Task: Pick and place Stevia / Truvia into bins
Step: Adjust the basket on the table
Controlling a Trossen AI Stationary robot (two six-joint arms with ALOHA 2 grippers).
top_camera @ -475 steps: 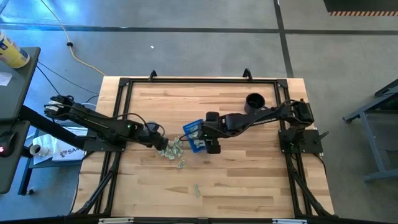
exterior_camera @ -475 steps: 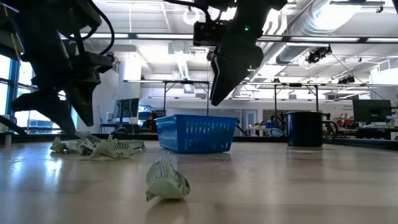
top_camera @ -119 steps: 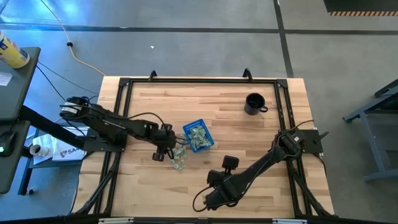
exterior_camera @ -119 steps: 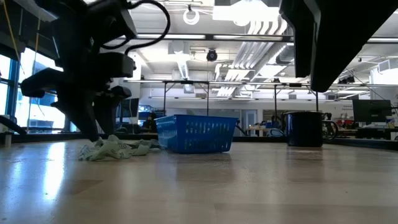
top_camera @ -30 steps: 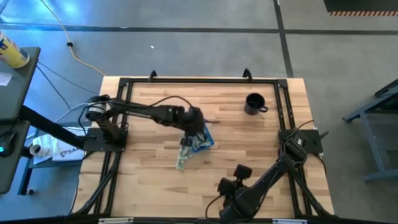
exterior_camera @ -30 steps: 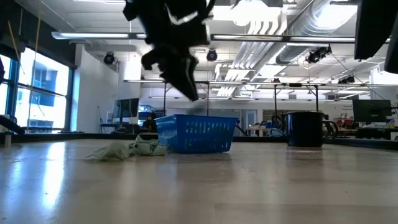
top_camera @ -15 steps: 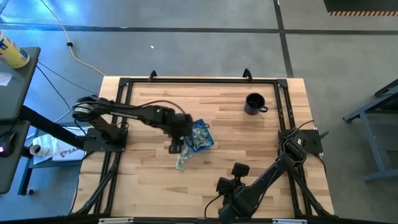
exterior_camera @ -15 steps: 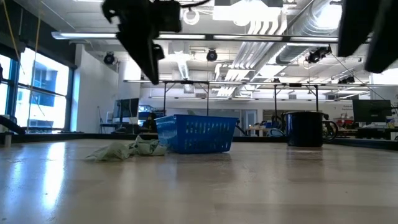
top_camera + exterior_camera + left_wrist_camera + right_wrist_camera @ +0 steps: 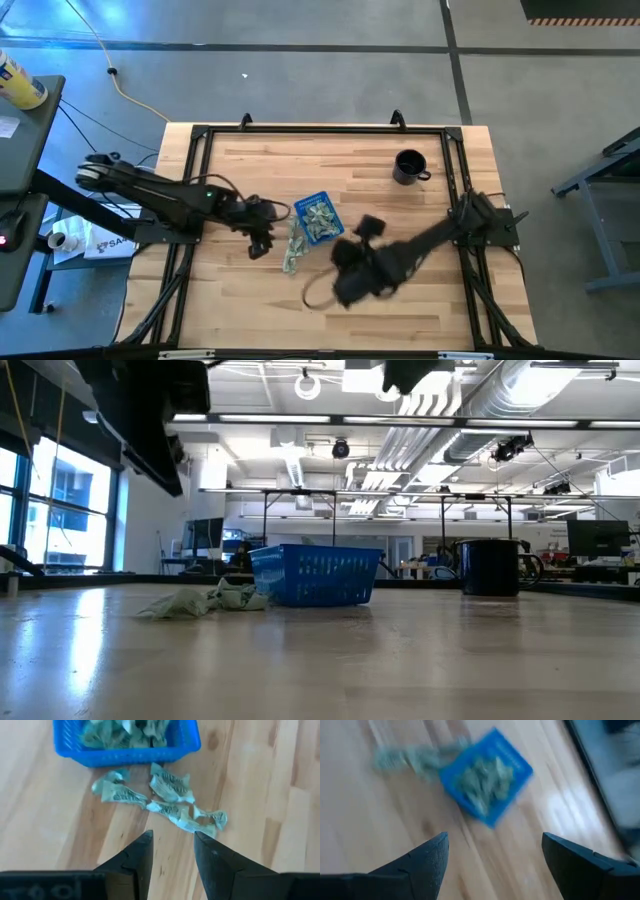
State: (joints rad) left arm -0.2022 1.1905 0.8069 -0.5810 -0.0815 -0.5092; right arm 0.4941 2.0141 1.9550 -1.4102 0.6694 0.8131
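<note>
The blue bin [image 9: 318, 218] sits mid-table with green Stevia packets inside [image 9: 125, 731]. Several more packets [image 9: 161, 801] lie flat on the wood just left of it [image 9: 291, 252]. My left gripper [image 9: 172, 851] hovers open to the left of these loose packets [image 9: 264, 240], with nothing between its fingers. My right gripper [image 9: 492, 855], also open and empty, hangs in the air on the near right side of the bin [image 9: 342, 276], which shows ahead of it [image 9: 487, 775].
A black mug [image 9: 408, 167] stands at the far right of the table, also in the low view [image 9: 490, 566]. A black frame [image 9: 320, 130] runs round the tabletop. Bare wood lies toward the near edge [image 9: 300, 320].
My left gripper has drawn back from above the bin toward the table's left and near side, rolling as it went, and now stands left of the loose packets. My right gripper has risen from the near edge and swung toward the bin.
</note>
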